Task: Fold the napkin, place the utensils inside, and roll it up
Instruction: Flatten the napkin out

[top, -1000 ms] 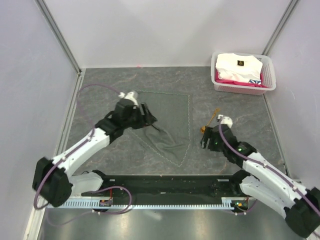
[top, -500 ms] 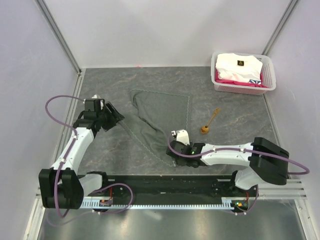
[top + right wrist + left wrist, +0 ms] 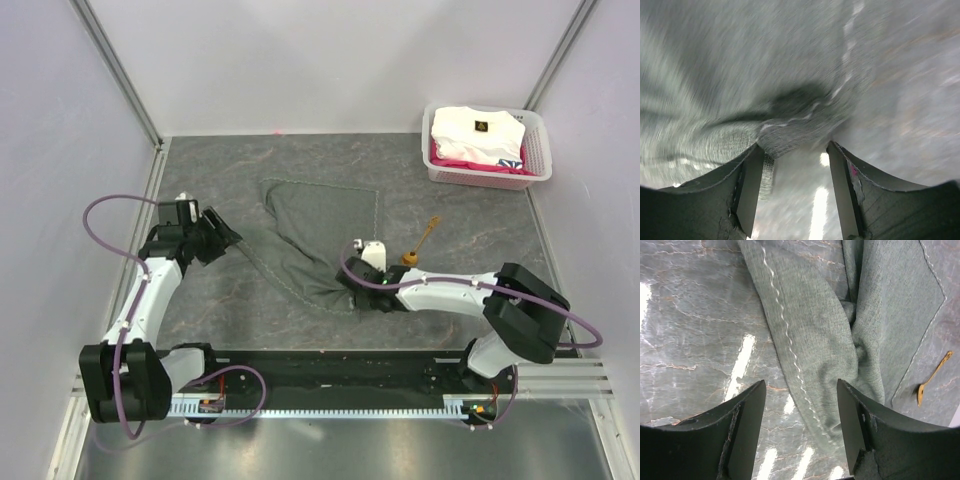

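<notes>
Nearest, the right fingers (image 3: pixel 747 185) are gaping around the napkin's (image 3: pixel 322 218) bunched 6 o'clock corner, blur hiding any contact. Left fingers (image 3: pixel 746 427) are hovering apart at its 9 o'clock hem; the spoon (image 3: pixel 421 242) is lying at 3 o'clock.

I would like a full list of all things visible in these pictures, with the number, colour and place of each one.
napkin: one, grey-green, crumpled, middle of the table
spoon: one, gold, right of the napkin, apart from it
basket: one, white, far right corner
folded garment: one, white with a small dark logo, in the basket
pink cloth: count unclear, under the garment
table: one, grey marbled
left pincer: one, black, open, above the napkin's left edge
right pincer: one, black, open, at the napkin's near corner
</notes>
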Controlling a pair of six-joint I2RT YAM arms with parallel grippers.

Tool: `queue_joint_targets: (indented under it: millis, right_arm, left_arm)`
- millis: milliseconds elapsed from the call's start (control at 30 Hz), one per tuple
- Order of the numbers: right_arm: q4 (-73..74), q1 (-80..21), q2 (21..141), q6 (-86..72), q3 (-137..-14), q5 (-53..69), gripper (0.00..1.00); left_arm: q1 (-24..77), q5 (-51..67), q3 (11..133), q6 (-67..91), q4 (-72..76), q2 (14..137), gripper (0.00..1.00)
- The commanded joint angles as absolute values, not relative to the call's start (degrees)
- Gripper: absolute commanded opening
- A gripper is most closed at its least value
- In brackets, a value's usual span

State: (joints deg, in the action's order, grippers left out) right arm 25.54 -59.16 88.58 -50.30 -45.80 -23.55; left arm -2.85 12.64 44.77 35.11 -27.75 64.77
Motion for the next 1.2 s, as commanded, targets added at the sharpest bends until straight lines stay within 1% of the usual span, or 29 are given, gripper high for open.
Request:
queue_joint_targets:
  millis: [0, 67, 200, 267, 400, 500, 733, 967, 1167]
  right_arm:
    - [27.2, -51.8, 91.1, -45.4, -45.0, -25.2, 0.63]
    - [26.8, -49.8, 91.8, -41.8, -47.0, -24.5, 0.63]
    - [27.2, -49.5, 92.2, -37.5, -51.7, -21.5, 0.66]
    - [27.5, -49.4, 89.8, -38.5, -52.6, -20.3, 0.68]
    - [27.9, -50.8, 82.6, -41.7, -50.8, -18.7, 0.70]
    - [29.2, -53.4, 80.7, -44.6, -49.1, -18.9, 0.71]
    - [29.1, -58.2, 83.3, -48.7, -47.0, -17.4, 0.71]
    - [32.6, -59.8, 84.2, -50.9, -46.1, -17.1, 0.70]
    - [31.1, -60.4, 85.3, -50.5, -44.9, -15.3, 0.70]
  left_arm:
    - [-3.5, 14.5, 44.0, 33.0, -27.9, 62.6, 0.66]
    - [-3.8, 14.6, 43.6, 33.1, -28.0, 62.1, 0.66]
    - [-4.0, 14.3, 42.0, 33.0, -28.0, 61.2, 0.66]
    - [-4.0, 14.3, 41.5, 33.3, -28.0, 60.7, 0.67]
    - [-4.0, 14.2, 40.9, 33.8, -28.0, 60.1, 0.66]
    - [-4.2, 13.6, 40.9, 33.8, -28.0, 60.7, 0.66]
    - [-4.5, 13.9, 41.3, 33.5, -27.9, 61.3, 0.66]
    - [-4.6, 13.4, 41.2, 33.8, -28.0, 61.3, 0.66]
    - [-4.5, 12.4, 42.3, 33.5, -28.2, 62.1, 0.66]
